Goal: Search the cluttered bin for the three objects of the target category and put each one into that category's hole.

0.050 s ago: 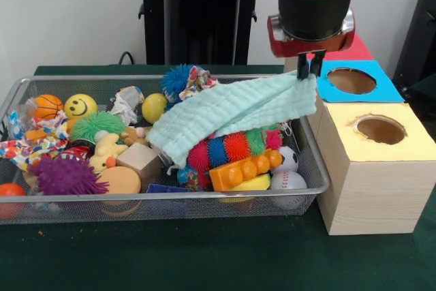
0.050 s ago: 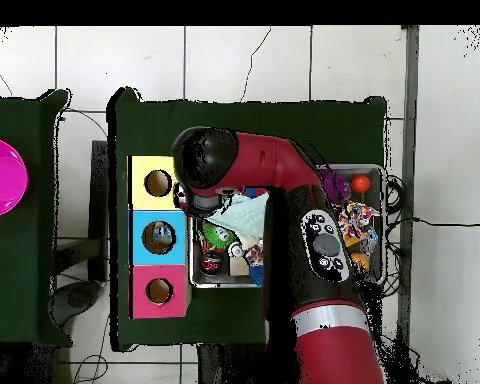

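The tool (image 1: 308, 67) is pinched shut on one corner of a pale mint cloth (image 1: 231, 112), ribbed and soft, which hangs stretched over the toys at the wire bin's (image 1: 163, 200) right end. Just beyond stand the yellow box (image 1: 381, 168), then the blue box (image 1: 355, 83). From overhead the red arm (image 2: 304, 215) covers most of the bin; only there does a pink bowl (image 2: 2, 178) show, well apart.

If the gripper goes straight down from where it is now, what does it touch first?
The gripper, shut on the mint green cloth, points down over the wire bin's right end. Straight below, it would probably first meet the bin rim or the toys beside it; depth is unclear.
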`<move>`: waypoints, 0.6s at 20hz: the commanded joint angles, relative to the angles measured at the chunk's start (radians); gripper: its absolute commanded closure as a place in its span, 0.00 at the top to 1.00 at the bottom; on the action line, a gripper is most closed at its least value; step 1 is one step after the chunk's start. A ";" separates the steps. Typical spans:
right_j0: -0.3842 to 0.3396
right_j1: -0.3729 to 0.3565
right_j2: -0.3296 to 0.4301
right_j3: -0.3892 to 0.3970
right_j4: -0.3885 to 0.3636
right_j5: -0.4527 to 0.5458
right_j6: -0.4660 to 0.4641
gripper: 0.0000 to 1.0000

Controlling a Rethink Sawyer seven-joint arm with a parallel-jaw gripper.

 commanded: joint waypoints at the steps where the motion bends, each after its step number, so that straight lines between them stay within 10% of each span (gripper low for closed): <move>1: 0.003 0.000 0.018 0.024 0.042 0.090 0.143 0.00; 2: 0.003 -0.003 0.013 0.034 0.039 0.091 0.133 1.00; 12: -0.044 0.008 -0.036 0.047 -0.088 -0.005 0.010 1.00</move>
